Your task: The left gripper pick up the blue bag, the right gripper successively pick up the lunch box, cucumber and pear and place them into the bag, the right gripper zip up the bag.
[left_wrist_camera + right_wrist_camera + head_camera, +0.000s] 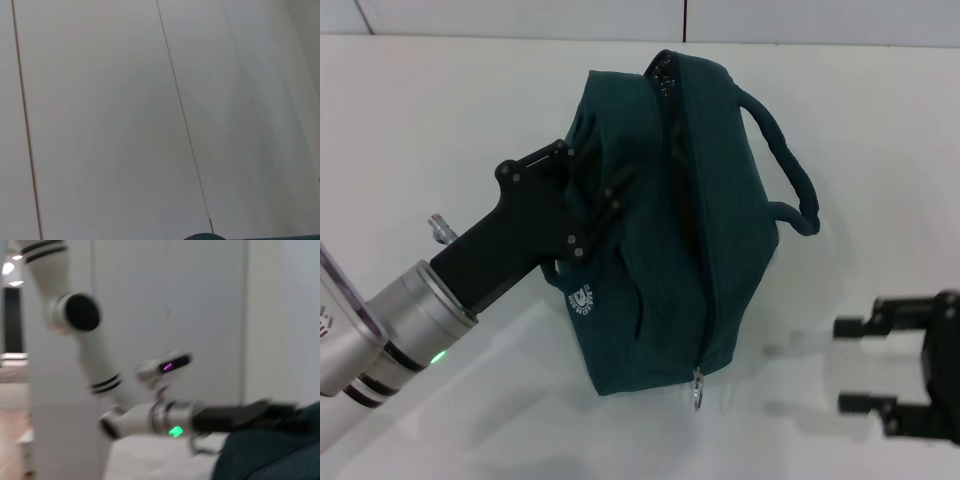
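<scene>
The blue bag [690, 220] is tilted over the white table, its zip line running down to the ring pull [699, 392]. One loop handle [785, 160] hangs free on the right. My left gripper [600, 195] is shut on the bag's left side, at its other handle. The bag [270, 455] and the left gripper [260, 415] also show in the right wrist view. A teal sliver of the bag [205, 236] shows in the left wrist view. My right gripper [850, 365] is open and empty, right of the bag near the front edge. The lunch box, cucumber and pear are out of view.
The white table [440, 120] spreads around the bag, with a wall seam at the back. The left arm's silver wrist with its green light [437, 356] reaches in from the lower left.
</scene>
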